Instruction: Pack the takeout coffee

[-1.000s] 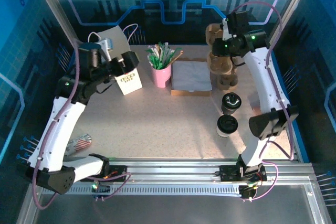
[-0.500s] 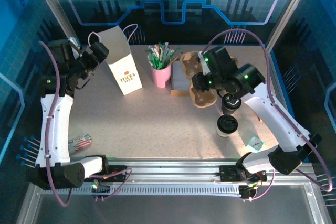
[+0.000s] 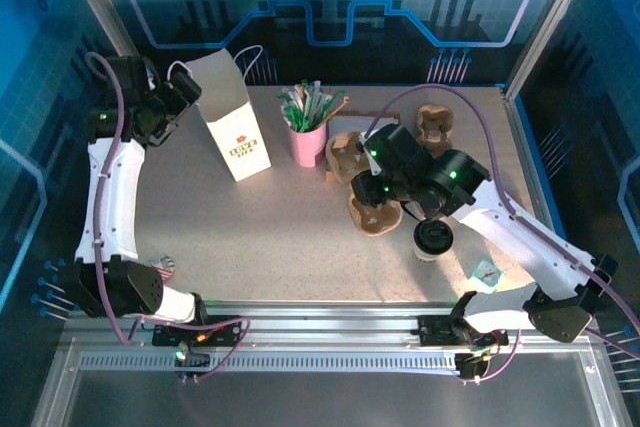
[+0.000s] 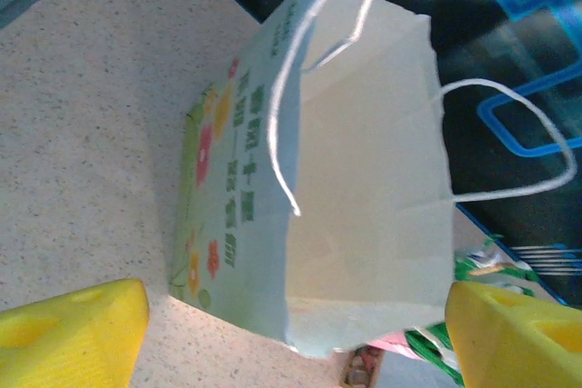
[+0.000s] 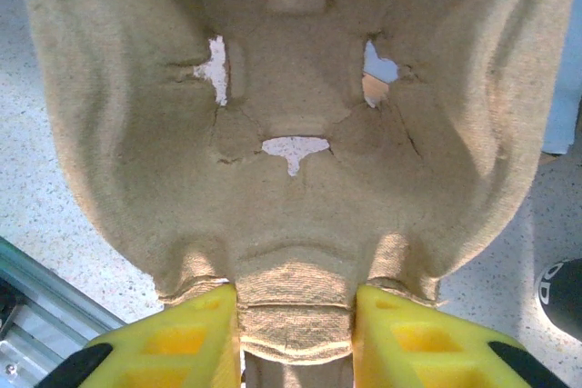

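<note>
Two takeout coffees stand right of centre, a white paper cup with a black lid and one mostly hidden under my right arm; a black cup's lettered side shows in the right wrist view. My right gripper (image 3: 372, 190) (image 5: 296, 333) is shut on the edge tab of a brown moulded cup carrier (image 3: 362, 175) (image 5: 291, 106), held well above the table left of those cups. My left gripper (image 3: 178, 97) (image 4: 293, 338) is open at the back left, beside the upright white paper bag (image 3: 235, 122) (image 4: 364, 179), whose open mouth faces it. Its yellow fingertips (image 4: 73, 329) point towards the bag without touching it.
A pink cup of green-and-white sachets (image 3: 307, 132) stands right of the bag. A second brown carrier (image 3: 435, 125) lies at the back right. A flat tray (image 3: 340, 137) sits behind the held carrier. A loose sachet (image 3: 485, 272) lies near the front right.
My right arm has swung the carrier from the back right to the middle, beside the cups. My left gripper has drawn back from the bag's front to its left rear and narrowed slightly.
</note>
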You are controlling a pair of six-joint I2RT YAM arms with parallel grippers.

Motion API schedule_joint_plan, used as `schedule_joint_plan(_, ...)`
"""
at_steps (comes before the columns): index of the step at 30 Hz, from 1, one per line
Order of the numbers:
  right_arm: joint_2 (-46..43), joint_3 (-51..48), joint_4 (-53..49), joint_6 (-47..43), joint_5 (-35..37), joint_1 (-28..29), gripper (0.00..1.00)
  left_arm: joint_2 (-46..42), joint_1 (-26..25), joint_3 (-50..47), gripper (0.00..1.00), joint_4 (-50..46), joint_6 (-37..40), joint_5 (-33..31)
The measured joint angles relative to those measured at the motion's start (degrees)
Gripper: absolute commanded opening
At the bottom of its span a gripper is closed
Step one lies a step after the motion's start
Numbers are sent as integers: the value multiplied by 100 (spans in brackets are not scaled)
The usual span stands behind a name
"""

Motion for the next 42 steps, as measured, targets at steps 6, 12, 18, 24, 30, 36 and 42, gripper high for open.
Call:
schedule_joint_plan(6, -22, 0, 59, 24, 7, 140, 32, 372, 0, 146, 76, 7, -4, -229)
schedule_joint_plan(12, -22, 0, 66, 46, 24, 267, 32, 831, -2, 485, 64, 44, -24, -256)
schedule_joint_plan(18, -22, -11, 81, 46, 72, 302, 32, 1123, -116, 560, 62, 142, -39, -258)
schedule_joint_plan(24, -22, -116, 109, 46, 109, 310, 32, 1408, -284, 570, 52, 157, -44, -260)
schedule_joint_plan(30, -24, -245, 144, 46, 111, 313, 32, 1488, -345, 570, 44, 162, -46, -260)
schedule_joint_plan(36, -24, -350, 153, 46, 109, 313, 32, 1488, -415, 568, 37, 197, -35, -286)
schedule_joint_plan(42, -24, -391, 192, 44, 107, 313, 32, 1436, -509, 407, 29, 216, -31, -302)
